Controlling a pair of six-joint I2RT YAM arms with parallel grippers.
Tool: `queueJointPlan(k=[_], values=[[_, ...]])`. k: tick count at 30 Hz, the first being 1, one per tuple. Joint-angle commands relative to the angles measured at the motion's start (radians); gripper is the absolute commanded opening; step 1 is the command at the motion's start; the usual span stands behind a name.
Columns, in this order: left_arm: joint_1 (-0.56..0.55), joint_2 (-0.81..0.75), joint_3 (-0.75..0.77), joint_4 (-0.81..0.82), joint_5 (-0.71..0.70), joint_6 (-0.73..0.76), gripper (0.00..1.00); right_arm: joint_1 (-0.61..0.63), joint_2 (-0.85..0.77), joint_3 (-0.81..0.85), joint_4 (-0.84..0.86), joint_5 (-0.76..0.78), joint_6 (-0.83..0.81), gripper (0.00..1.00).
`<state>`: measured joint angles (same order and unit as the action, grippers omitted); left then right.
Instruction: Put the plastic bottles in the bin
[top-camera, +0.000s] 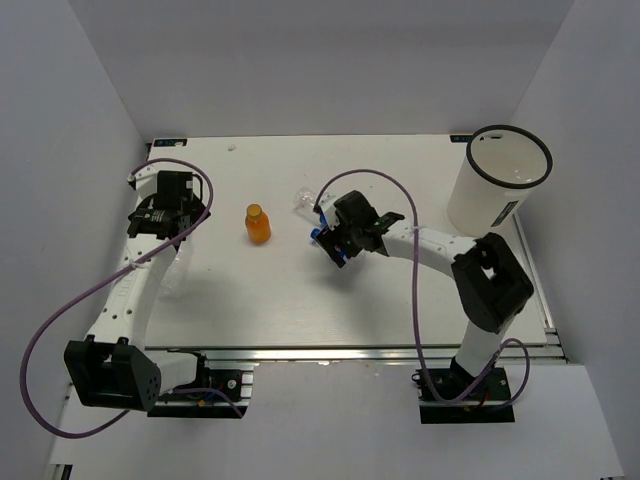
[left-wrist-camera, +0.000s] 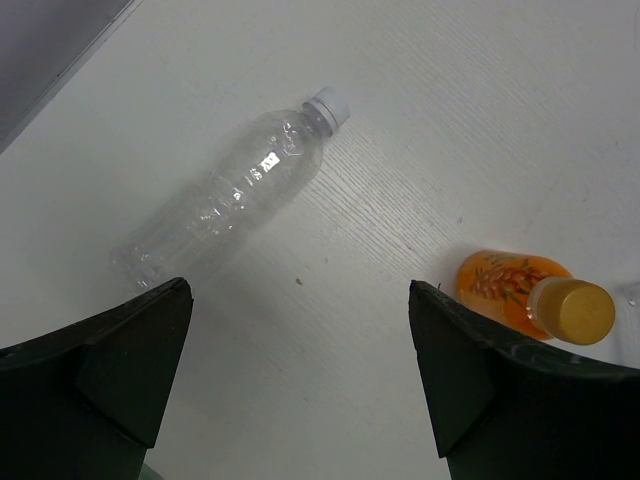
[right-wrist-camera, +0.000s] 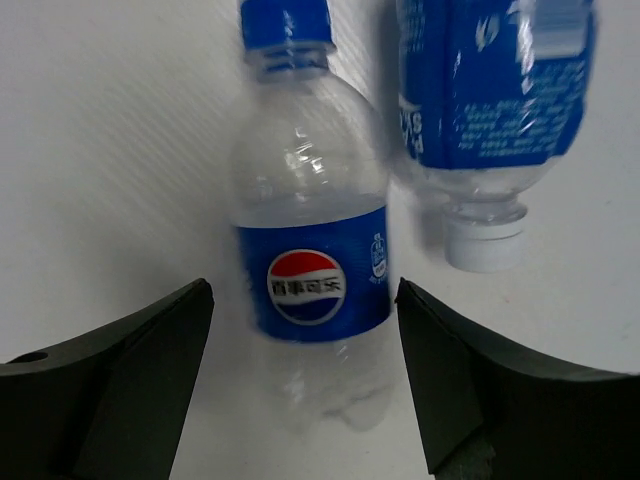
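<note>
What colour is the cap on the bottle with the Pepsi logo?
Blue; the cap shows best in the right wrist view.

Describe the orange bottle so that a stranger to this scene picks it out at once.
Start at the white table, whose far right corner holds the tall white bin. In the table's left half, a little beyond the middle, is the orange bottle. It alone is stubby and orange with a gold cap; the other bottles are clear and longer.
</note>
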<state>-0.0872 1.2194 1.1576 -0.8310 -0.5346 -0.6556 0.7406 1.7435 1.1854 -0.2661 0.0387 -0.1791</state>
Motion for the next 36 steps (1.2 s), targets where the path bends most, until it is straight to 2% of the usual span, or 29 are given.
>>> queueJointPlan(k=[1,5,8,9,11,13,16,18,22,23,26,29,31,34,35,36], values=[[0.004,-0.018,-0.004,-0.022,-0.013,-0.013,0.98,0.006,0.062,-0.049,0.08,0.084,0.043,0.78],[0.006,-0.015,-0.003,-0.022,-0.016,-0.015,0.98,0.009,0.068,-0.069,0.096,0.113,0.05,0.63],[0.006,0.0,0.014,-0.026,-0.025,-0.016,0.98,0.017,0.016,-0.084,0.082,0.074,0.052,0.36],[0.007,0.005,0.022,-0.031,-0.03,-0.021,0.98,0.022,-0.037,-0.079,0.068,0.057,0.061,0.21],[0.007,0.012,0.037,-0.034,-0.034,-0.022,0.98,0.025,-0.114,-0.052,0.05,-0.015,0.073,0.12],[0.007,0.014,0.04,-0.025,-0.042,-0.022,0.98,0.025,-0.244,-0.021,0.062,-0.072,0.073,0.1],[0.009,0.019,0.053,-0.007,-0.038,-0.016,0.98,0.007,-0.37,0.074,0.111,-0.057,0.031,0.1],[0.01,0.028,0.056,0.01,-0.036,-0.013,0.98,-0.064,-0.401,0.17,0.119,0.002,0.02,0.12],[0.012,0.042,0.045,0.033,-0.036,-0.015,0.98,-0.285,-0.374,0.339,0.07,0.11,0.064,0.08],[0.012,0.046,0.044,0.039,-0.036,-0.015,0.98,-0.366,-0.366,0.368,0.058,0.197,0.084,0.08],[0.014,0.06,0.045,0.046,-0.039,-0.007,0.98,-0.495,-0.328,0.445,0.007,0.402,0.102,0.1],[0.017,0.072,0.047,0.052,-0.042,-0.003,0.98,-0.622,-0.277,0.491,-0.079,0.469,0.144,0.1],[0.018,0.08,0.047,0.055,-0.044,0.002,0.98,-0.661,-0.234,0.519,-0.145,0.522,0.206,0.12],[0.021,0.084,0.048,0.059,-0.045,0.005,0.98,-0.698,-0.211,0.523,-0.234,0.624,0.297,0.32],[0.024,0.088,0.053,0.061,-0.045,0.008,0.98,-0.702,-0.217,0.514,-0.226,0.629,0.308,0.51],[0.026,0.089,0.054,0.064,-0.047,0.011,0.98,-0.702,-0.22,0.519,-0.22,0.619,0.316,0.61]])
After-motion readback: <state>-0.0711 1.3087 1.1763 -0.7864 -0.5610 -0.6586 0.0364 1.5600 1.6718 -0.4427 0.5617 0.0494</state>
